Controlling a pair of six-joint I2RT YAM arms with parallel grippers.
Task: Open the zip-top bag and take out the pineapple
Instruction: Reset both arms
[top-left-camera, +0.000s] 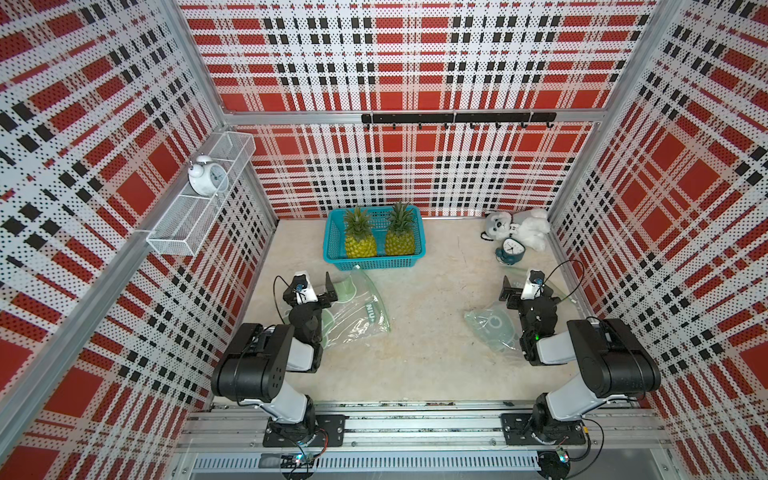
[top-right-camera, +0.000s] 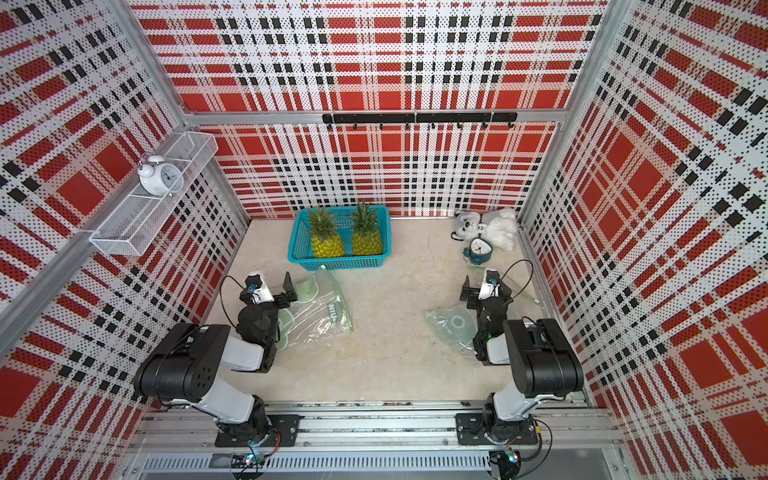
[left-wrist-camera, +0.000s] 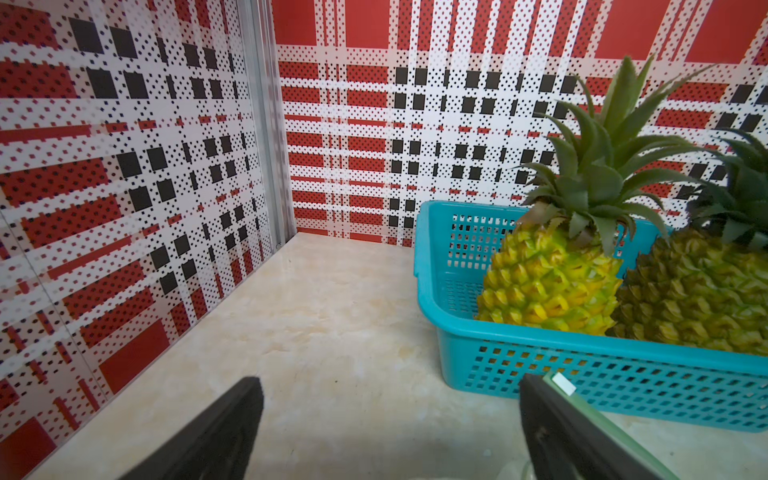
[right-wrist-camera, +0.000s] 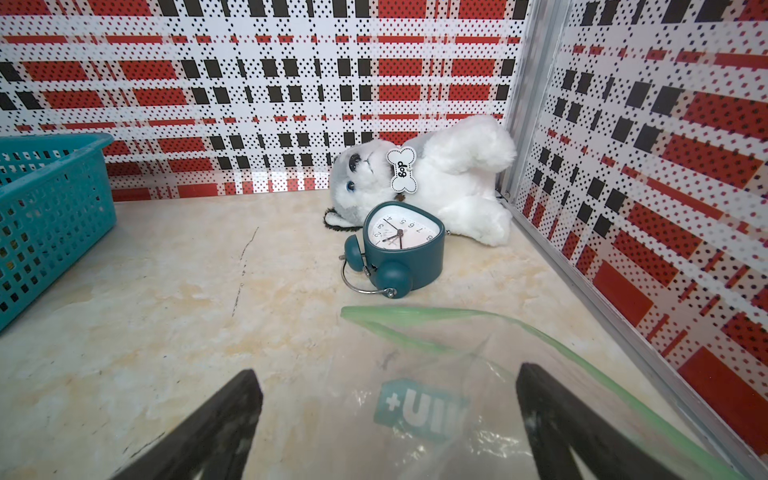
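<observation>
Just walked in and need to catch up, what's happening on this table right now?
Nothing is being held. Both pineapples already stand in the blue basket at the back. Two clear zip-top bags lie on the table, each apparently empty, one by each arm. The left gripper and the right gripper are open, each low over its own bag.

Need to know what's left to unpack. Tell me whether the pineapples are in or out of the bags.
Out. Both pineapples stand upright in the blue basket; the two zip-top bags lie flattened on the table.
</observation>
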